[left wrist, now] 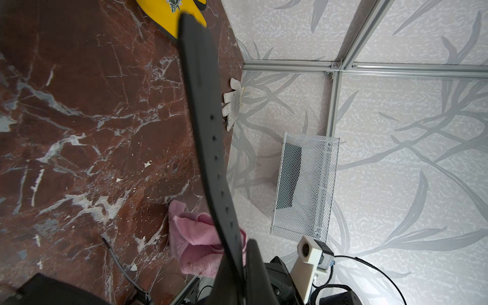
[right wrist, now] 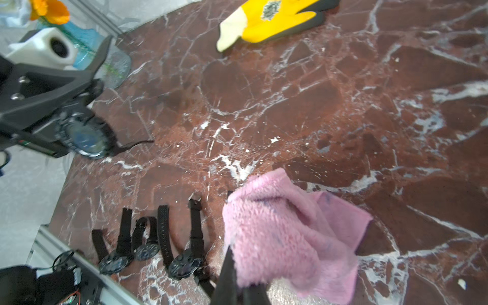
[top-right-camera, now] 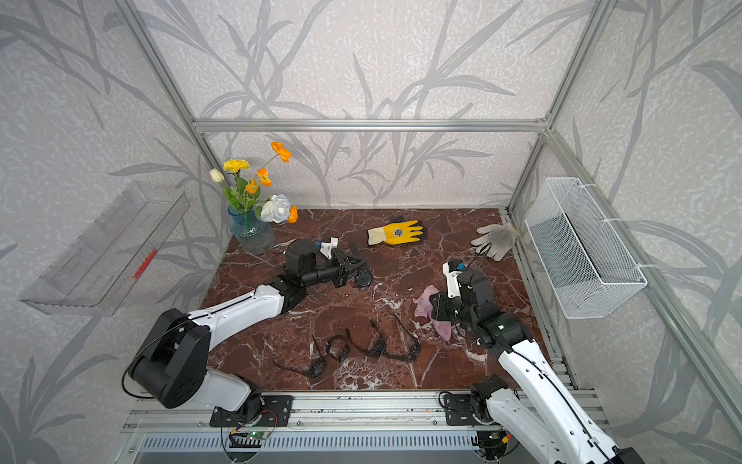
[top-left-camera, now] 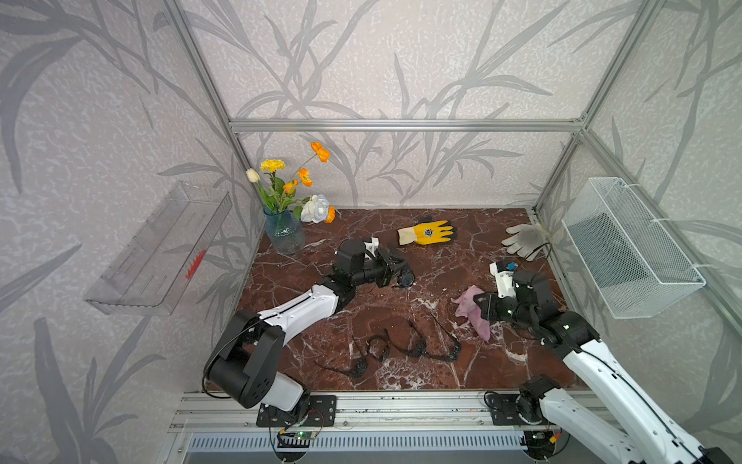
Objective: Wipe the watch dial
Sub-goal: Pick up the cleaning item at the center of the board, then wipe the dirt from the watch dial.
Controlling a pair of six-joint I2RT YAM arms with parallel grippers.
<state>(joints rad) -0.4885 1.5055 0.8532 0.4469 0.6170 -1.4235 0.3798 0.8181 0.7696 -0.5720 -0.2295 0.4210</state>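
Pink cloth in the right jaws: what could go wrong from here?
The fluffy pink cloth is pinched at one spot by the right jaws, most hanging loose, so it might slip or fold away. Pressing on the black wristwatch could twist it in the left jaws, since its long strap sticks out free. The loose cloth could also snag the spare black watches lying nearby.

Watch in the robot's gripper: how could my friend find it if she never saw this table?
Start at the red marble table and find the blue vase of flowers in its far corner. Near it, the left gripper is shut on the watch. It is the only one in a gripper; the other watches lie loose on the table near the front edge.
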